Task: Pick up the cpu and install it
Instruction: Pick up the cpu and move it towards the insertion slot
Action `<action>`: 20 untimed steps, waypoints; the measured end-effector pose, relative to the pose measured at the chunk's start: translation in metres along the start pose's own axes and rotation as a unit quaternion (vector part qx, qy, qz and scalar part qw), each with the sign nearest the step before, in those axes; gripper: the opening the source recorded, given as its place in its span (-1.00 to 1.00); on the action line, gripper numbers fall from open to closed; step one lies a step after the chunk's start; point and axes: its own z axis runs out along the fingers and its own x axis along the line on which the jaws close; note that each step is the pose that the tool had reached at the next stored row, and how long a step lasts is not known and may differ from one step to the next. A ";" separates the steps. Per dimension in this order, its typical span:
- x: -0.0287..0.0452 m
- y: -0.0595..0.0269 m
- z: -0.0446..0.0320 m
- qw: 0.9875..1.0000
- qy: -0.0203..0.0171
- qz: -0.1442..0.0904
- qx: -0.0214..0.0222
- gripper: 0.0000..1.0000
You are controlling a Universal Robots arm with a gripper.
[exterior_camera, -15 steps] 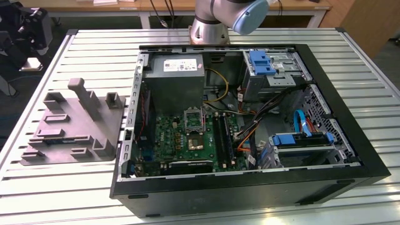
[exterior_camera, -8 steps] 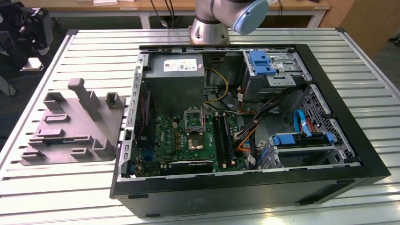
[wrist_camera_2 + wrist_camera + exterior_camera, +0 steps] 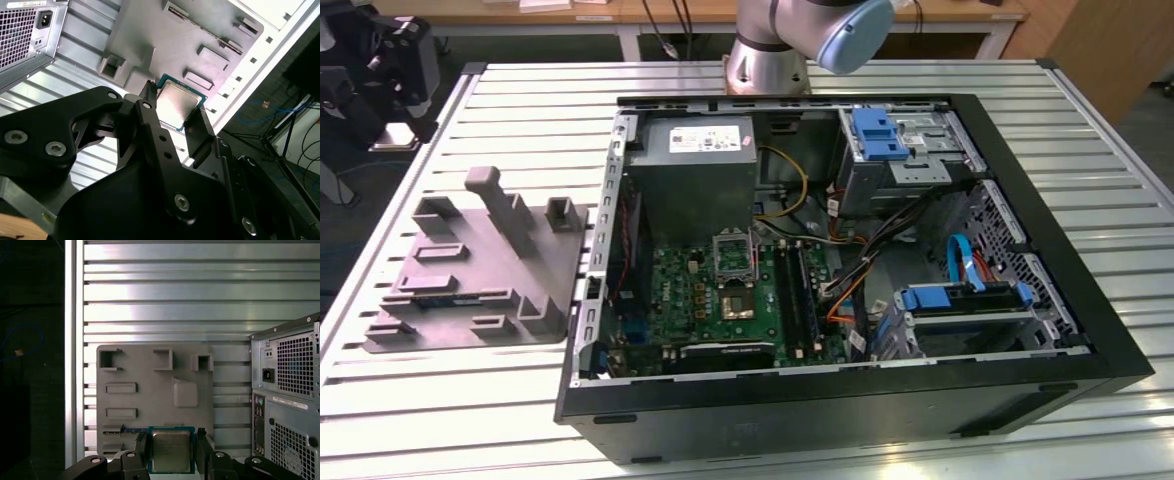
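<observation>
The cpu [image 3: 171,456], a small square chip with a pale silver top and green edging, sits between my two black fingers [image 3: 141,444] in both wrist views. My gripper [image 3: 171,440] is shut on the cpu [image 3: 181,106], one finger against each of two opposite edges, and holds it in the air well above the grey moulded tray [image 3: 150,375]. In the second wrist view my gripper [image 3: 175,102] hangs over the tray [image 3: 165,45]. In the exterior view the open socket [image 3: 736,303] lies on the green motherboard inside the case, with its metal frame [image 3: 732,252] flipped up.
The open black computer case [image 3: 1067,330] lies on the slatted metal table [image 3: 520,110], with drive cages, cables and a power supply inside. The grey tray [image 3: 467,270] stands at the exterior view's left of it. The case's rear panel [image 3: 290,390] is near the tray.
</observation>
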 end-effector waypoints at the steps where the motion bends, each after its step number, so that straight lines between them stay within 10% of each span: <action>1: -0.0002 0.0000 0.0000 1.000 0.000 0.000 0.000 -0.06; 20: -0.0042 0.0001 0.0000 1.000 0.000 0.000 0.000 -0.06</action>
